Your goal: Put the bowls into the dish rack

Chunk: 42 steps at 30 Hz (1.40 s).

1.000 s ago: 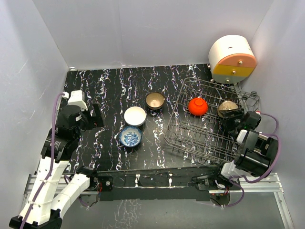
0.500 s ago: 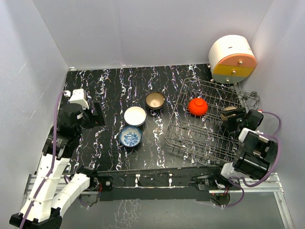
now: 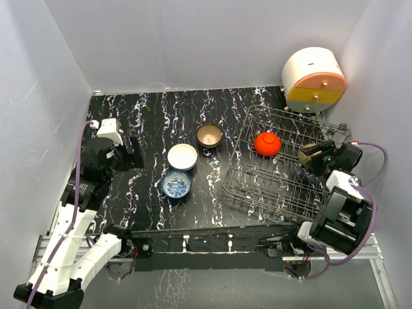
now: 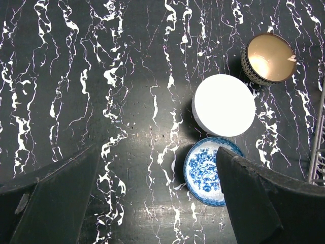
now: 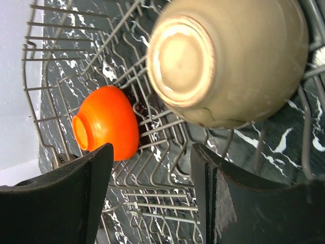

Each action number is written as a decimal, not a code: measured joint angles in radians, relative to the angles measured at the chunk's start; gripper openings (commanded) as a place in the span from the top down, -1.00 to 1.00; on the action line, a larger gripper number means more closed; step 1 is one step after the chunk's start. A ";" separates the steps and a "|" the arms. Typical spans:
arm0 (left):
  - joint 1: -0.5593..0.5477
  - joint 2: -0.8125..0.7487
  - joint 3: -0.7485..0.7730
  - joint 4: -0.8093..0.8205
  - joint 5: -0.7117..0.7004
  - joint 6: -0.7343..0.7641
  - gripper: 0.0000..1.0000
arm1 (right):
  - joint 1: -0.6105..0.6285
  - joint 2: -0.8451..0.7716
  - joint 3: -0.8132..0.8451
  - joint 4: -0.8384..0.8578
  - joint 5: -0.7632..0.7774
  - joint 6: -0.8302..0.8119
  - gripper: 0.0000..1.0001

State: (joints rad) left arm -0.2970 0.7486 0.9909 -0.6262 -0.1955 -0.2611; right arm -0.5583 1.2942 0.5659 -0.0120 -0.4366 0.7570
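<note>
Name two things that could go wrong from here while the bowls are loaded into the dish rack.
1. The tan bowl leans on the dish rack wires just beyond the open right claw; a careless pull-back might knock it loose.
2. The white bowl and blue-patterned bowl sit very close together, so the left claw, reaching for one, may shove the other.

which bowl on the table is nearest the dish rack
The brown bowl with the golden inside; the white bowl and blue-patterned bowl sit farther left.
</note>
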 measured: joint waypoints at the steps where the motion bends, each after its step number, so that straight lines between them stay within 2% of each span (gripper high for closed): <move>1: 0.000 0.002 0.000 0.001 0.001 0.000 -0.94 | 0.000 0.000 0.013 -0.009 -0.002 -0.010 -0.30; 6: 0.000 0.016 0.000 0.012 0.003 0.002 -0.94 | 0.061 0.000 0.095 -0.042 0.023 -0.088 -0.31; 13: 0.000 0.041 0.000 0.018 0.019 -0.002 -0.94 | 0.313 0.022 0.222 -0.134 0.222 -0.223 -0.32; 20: 0.000 0.062 0.014 0.015 0.022 -0.017 -0.94 | 0.486 0.025 0.270 -0.174 0.351 -0.317 -0.32; 29: 0.000 0.058 0.013 0.015 0.021 -0.051 -0.94 | 0.895 0.048 0.464 -0.165 0.306 -0.493 -0.30; 33: 0.000 0.045 0.013 0.005 0.019 -0.053 -0.94 | 1.025 0.181 0.618 -0.162 0.296 -0.550 -0.29; 42: 0.000 0.009 0.039 -0.039 0.006 -0.054 -0.94 | 1.095 0.565 0.915 -0.201 0.340 -0.573 -0.23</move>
State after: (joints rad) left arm -0.2970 0.7578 1.0294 -0.6647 -0.1894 -0.3149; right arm 0.5365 1.8595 1.4811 -0.2134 -0.0967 0.1844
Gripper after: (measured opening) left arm 0.970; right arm 0.622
